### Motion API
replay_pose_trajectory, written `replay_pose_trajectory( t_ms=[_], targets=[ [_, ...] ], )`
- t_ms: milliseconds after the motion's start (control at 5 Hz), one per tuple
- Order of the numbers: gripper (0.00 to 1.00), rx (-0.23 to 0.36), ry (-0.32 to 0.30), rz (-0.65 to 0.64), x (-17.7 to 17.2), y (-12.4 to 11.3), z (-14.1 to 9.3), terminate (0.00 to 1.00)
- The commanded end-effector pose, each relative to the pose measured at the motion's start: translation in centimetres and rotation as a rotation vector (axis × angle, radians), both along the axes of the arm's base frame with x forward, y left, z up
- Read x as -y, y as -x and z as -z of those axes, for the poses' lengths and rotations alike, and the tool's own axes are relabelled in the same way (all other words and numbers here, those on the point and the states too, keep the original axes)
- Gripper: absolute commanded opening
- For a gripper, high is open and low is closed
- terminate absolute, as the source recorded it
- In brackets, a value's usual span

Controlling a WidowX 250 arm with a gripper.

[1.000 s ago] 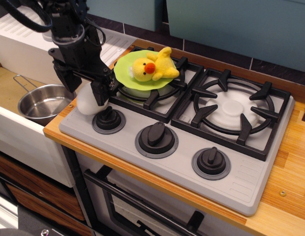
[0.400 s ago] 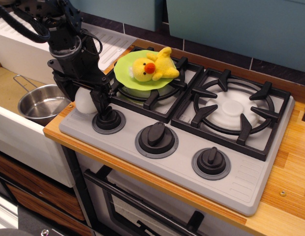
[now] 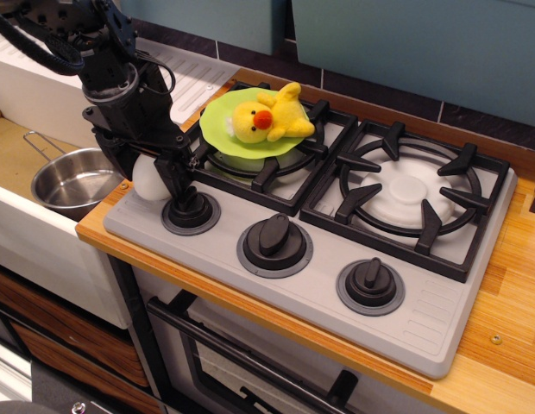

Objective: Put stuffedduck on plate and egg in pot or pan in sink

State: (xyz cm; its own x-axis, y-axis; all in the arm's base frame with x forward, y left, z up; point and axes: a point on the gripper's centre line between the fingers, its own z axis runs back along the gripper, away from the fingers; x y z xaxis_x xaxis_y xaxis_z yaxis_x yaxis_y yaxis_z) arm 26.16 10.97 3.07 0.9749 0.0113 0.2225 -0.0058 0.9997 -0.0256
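Observation:
The yellow stuffedduck (image 3: 263,119) lies on the lime-green plate (image 3: 217,129), which rests on the left burner grate. The white egg (image 3: 147,185) sits on the stove's front left corner, beside the leftmost knob (image 3: 190,211). My black gripper (image 3: 148,172) is down over the egg, with a finger on each side pressing it, and the egg still rests on the stove. The steel pot (image 3: 73,181) stands empty in the sink (image 3: 13,151) just left of the egg, its wire handle pointing back left.
The grey stove top has two more knobs (image 3: 274,237) (image 3: 369,283) along the front and a bare right burner (image 3: 410,191). A ribbed white drainboard (image 3: 194,78) lies behind the sink. The wooden counter edge (image 3: 99,228) separates stove and sink.
My gripper has come down from above the egg, so its fingers now straddle and close on it. The duck, plate and pot have not moved.

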Motion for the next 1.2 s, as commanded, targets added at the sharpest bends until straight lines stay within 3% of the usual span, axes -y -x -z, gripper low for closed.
replay_pose_trajectory(
  t_ms=[0, 400, 800, 1000],
  targets=[
    [0.0, -0.002, -0.032, 0.019, -0.3, 0.0, -2.6, 0.0],
    [0.0, -0.037, -0.068, 0.076, -2.6, 0.7, -6.3, 0.0],
    [0.0, 0.002, -0.101, 0.185, -7.2, -1.4, -7.1, 0.0],
    [0.0, 0.029, -0.083, 0.214, -9.1, -2.0, -6.3, 0.0]
  ],
)
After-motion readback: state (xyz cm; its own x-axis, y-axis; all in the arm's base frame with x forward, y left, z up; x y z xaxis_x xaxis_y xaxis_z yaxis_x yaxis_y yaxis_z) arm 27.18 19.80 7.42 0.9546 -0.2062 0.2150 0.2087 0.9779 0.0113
